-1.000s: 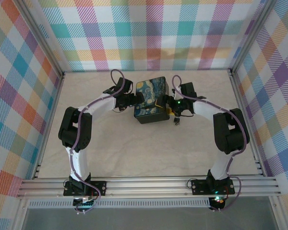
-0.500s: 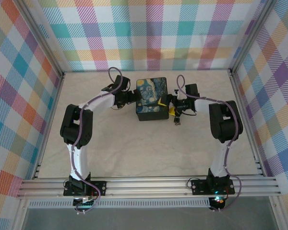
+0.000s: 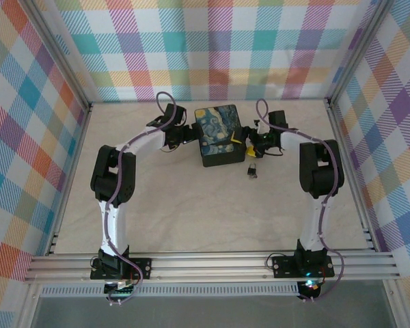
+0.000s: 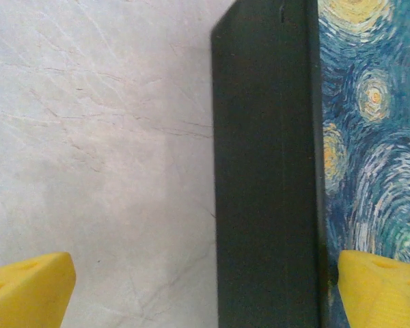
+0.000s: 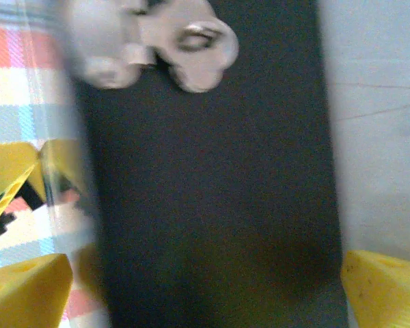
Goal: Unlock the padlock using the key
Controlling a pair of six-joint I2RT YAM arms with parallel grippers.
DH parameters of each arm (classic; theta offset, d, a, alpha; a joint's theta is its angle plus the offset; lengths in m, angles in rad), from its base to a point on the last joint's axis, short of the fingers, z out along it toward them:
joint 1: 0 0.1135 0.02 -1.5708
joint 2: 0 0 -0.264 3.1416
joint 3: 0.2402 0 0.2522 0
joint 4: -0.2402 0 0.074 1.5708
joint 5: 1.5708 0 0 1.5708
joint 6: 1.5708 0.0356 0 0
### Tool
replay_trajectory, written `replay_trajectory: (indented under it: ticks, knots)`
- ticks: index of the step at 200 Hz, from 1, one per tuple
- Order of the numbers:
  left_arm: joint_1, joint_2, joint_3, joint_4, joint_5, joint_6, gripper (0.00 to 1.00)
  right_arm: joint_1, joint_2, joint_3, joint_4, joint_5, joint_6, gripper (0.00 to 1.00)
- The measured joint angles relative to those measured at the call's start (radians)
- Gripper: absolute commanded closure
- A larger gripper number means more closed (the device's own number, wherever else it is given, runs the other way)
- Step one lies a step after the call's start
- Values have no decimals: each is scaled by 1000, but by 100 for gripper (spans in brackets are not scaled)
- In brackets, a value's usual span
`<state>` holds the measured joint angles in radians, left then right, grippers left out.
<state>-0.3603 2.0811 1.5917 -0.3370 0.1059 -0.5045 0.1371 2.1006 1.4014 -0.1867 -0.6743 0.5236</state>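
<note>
The padlock (image 3: 251, 169) is seen lying on the desk (image 3: 191, 212), right of centre, just below the lower right corner of the painted box (image 3: 219, 133) and apart from it. Farther back, the box is flanked by the left pincer (image 3: 190, 134) and the right pincer (image 3: 245, 142). Both are spread wide and nothing is held.

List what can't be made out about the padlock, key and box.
- Top view: padlock on the table, too small to show the key.
- Right wrist: pale metal piece against the box, motion-blurred and cut by the top edge.
- Left wrist: box cut off by frame edges.
</note>
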Motion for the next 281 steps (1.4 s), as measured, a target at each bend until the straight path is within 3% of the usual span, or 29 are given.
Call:
replay_trajectory:
  ticks: [105,154,192,234,281]
  knots:
    - [3,-45,-20,-51,-48,45,0,-30,-111,-81,8,138,-3,0]
    - [25,-191,-145,-105,-162,127,0,-32,-334,-218,-3,306,-89,0]
    - [119,-356,-302,-97,-298,163,0,-34,-534,-371,6,479,-179,0]
    - [246,-529,-690,236,-517,318,0,-39,-748,-682,224,684,-298,0]
    - [265,-502,-909,533,-534,383,0,-40,-700,-778,412,794,-404,0]
